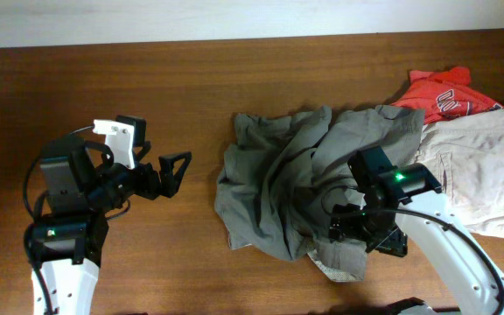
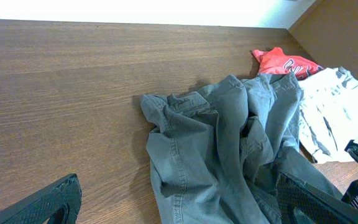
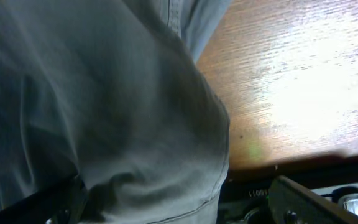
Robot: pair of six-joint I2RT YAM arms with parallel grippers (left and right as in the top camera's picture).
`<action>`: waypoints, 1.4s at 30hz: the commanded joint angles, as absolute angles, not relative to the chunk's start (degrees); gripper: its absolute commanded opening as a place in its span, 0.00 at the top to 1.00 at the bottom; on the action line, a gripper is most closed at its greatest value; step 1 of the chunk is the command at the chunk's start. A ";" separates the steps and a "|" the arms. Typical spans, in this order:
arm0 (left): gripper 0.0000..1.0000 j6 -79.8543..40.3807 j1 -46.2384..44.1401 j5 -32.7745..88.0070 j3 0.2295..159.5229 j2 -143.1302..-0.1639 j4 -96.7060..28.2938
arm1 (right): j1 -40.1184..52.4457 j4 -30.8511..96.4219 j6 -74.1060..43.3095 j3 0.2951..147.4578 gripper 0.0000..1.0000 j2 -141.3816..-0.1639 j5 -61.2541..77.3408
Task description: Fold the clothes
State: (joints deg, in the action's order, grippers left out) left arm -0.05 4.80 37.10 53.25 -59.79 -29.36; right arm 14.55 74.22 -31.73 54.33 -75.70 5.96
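The olive-grey shorts (image 1: 291, 188) lie crumpled and wrinkled on the middle of the wooden table. They also show in the left wrist view (image 2: 222, 143). My left gripper (image 1: 175, 168) is open and empty, a short way left of the shorts; its two fingers frame the near edge of the cloth in its own view (image 2: 179, 208). My right gripper (image 1: 364, 229) is low over the shorts' lower right part. In its own view the jaws (image 3: 173, 199) are wide apart, with a hemmed fold of the shorts (image 3: 104, 93) bulging between them.
A red T-shirt with white lettering (image 1: 444, 92) lies at the back right, and paler beige shorts (image 1: 488, 171) lie right of the olive pair, touching them. Bare wood (image 1: 103, 79) stretches to the left and back. The table's front edge (image 3: 303, 158) is close to the right gripper.
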 commanded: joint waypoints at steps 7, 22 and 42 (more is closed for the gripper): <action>0.01 0.89 4.99 37.78 54.54 -59.51 -29.26 | 14.04 63.61 -35.07 45.30 0.01 -75.61 8.51; 0.01 0.89 3.36 37.74 54.54 -59.51 -28.97 | 14.28 61.80 -25.23 60.99 0.96 -70.39 17.61; 0.01 1.37 -5.93 41.12 54.54 -59.51 -36.14 | 14.26 48.56 -30.00 82.30 0.96 -70.13 16.67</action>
State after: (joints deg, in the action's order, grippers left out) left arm -0.01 -2.52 39.92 53.28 -59.79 -35.05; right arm 14.39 51.03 -26.26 81.45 -70.15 16.64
